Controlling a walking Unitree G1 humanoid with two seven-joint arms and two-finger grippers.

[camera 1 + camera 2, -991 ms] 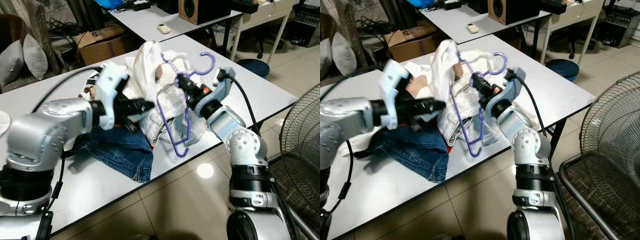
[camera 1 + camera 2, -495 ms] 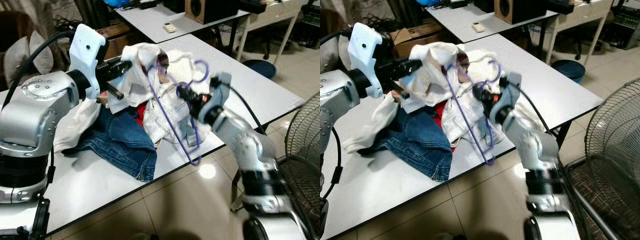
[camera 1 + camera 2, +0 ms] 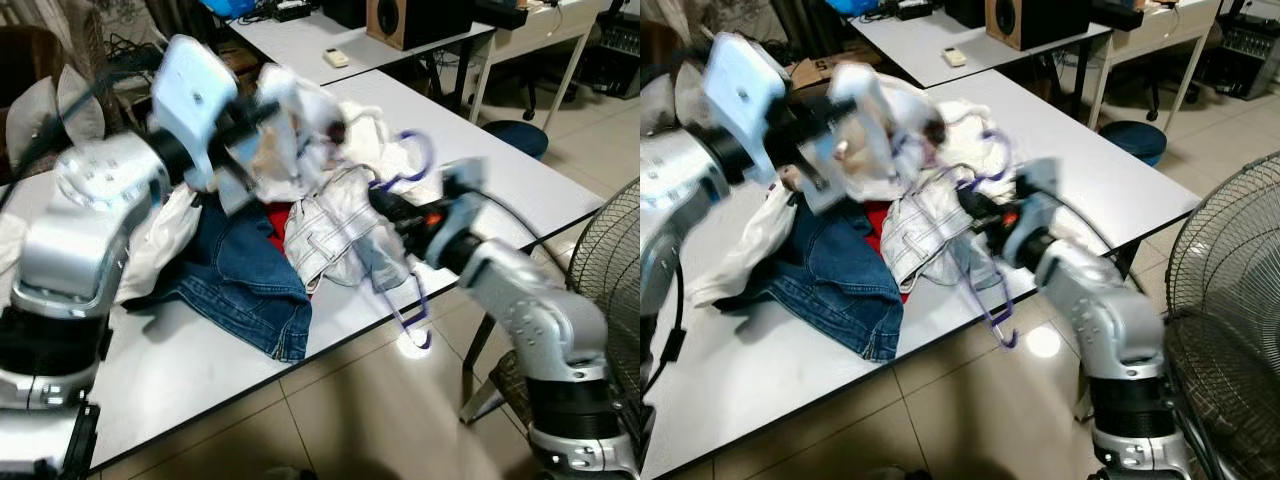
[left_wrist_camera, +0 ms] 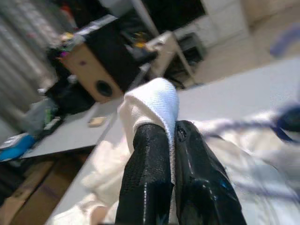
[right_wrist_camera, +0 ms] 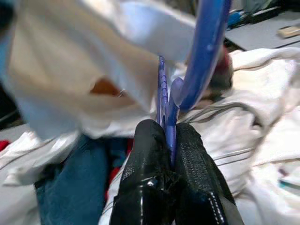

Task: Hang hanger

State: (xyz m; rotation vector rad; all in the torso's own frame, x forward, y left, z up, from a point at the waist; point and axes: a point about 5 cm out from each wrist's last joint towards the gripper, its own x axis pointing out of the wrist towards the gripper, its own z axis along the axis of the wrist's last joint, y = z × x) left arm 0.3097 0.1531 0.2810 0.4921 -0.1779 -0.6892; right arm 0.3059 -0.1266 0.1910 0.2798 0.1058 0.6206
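Purple hanger (image 5: 206, 51), thin, light and springy, best pinched at the neck by right hand (image 5: 169, 140); soft white cloth (image 4: 152, 101) nipped in left hand (image 4: 171, 154).

The left gripper (image 3: 262, 112), in the upper middle of the left eye view, is a blur, and so is the white cloth (image 3: 285, 130) it pinches. The right gripper hides the neck of the purple hanger (image 3: 412, 300). The jeans (image 3: 240, 290) are partly under the white pile. The fan (image 3: 605, 260) is cut off at the right edge.
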